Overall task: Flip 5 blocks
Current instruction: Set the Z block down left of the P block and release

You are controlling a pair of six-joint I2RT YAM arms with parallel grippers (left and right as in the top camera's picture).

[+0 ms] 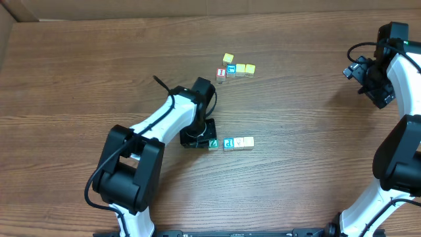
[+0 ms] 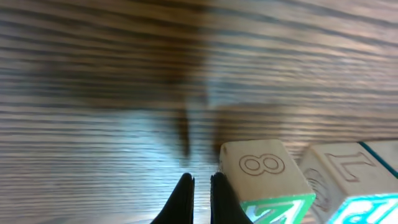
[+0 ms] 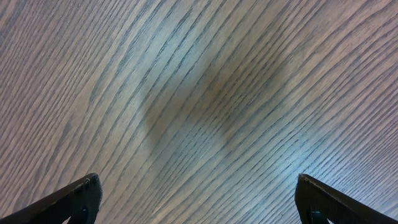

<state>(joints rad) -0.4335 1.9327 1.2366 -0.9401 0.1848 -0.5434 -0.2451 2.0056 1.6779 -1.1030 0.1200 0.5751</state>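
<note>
- a short row of small letter blocks lies near the middle of the brown wood-grain tabletop (image 1: 296, 191). from left to right: a green-faced wooden cube (image 1: 213, 143) (image 2: 267, 177), a blue-faced wooden cube (image 1: 228, 143) (image 2: 339, 177), a whitish wooden cube (image 1: 239, 142) and a plain cream wooden cube (image 1: 248, 141).
- the three cubes on the right sit side by side, and the green-faced wooden cube is just beside them at the left end.
- in the left wrist view the green-faced wooden cube has an outlined "8" on a side face, and its green face is turned toward the camera.
- the left pincer (image 1: 205, 141) (image 2: 201, 185) is low over the tabletop, just left of the green-faced wooden cube. its black fingers (image 2: 222, 198) are pressed together with nothing between them, and the right one seems to rest against the cube's left side.
- the right pincer (image 1: 370, 89) (image 3: 199, 208) is at the far right, well apart from the row. it is spread wide above the wood grain and holds nothing.
- farther back is a separate cluster: a red-letter cube (image 1: 221, 74), a blue-letter cube (image 1: 231, 68) and three yellow cubes (image 1: 241, 68).
</note>
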